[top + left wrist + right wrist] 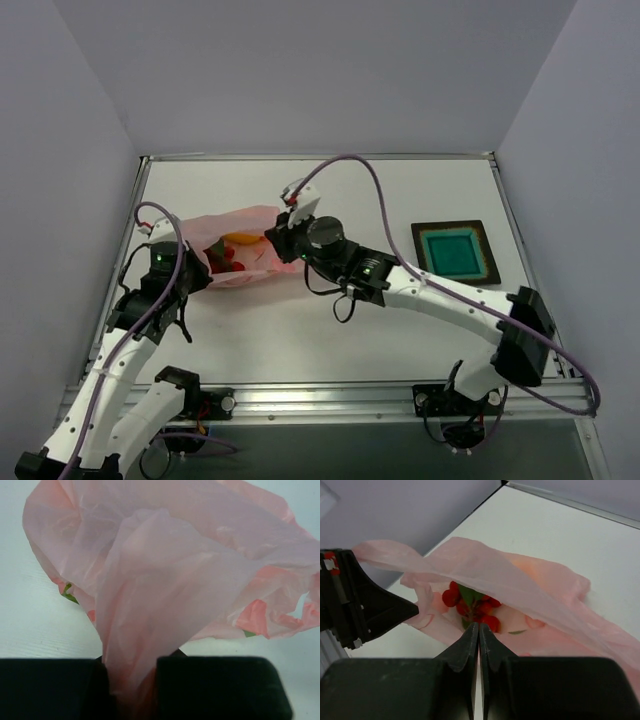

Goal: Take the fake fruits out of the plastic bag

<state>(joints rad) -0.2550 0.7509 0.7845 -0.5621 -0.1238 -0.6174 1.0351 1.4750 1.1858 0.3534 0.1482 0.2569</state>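
My left gripper (131, 677) is clamped on the plastic bag (165, 580). A gathered fold of the thin pink film runs down between my two black fingers (50, 690) and is pinched there, and the rest of the bag spreads out above them in loose, crinkled folds. A bit of green (70, 596) shows through the film at the bag's left edge.

My right gripper (479, 630) has its jaws pressed together, tip against tip, right at the near edge of the bag's open mouth. I cannot tell whether any film is caught between them. Just beyond the tips, inside the bag, lies the bunch of red berries (470, 605) with a dark green leaf (466, 594) among them. A band of pink film stretches across above them from left to right. The black body of my left gripper shows at the left edge of this view, close to the bag.

From above, the bag lies on the white table (400, 200) between my two grippers, left one at its left end and right one at its right end. A yellow piece (240, 238) shows inside it, next to the red berries. Well apart to the right sits a teal tray (455, 252) with a black rim.
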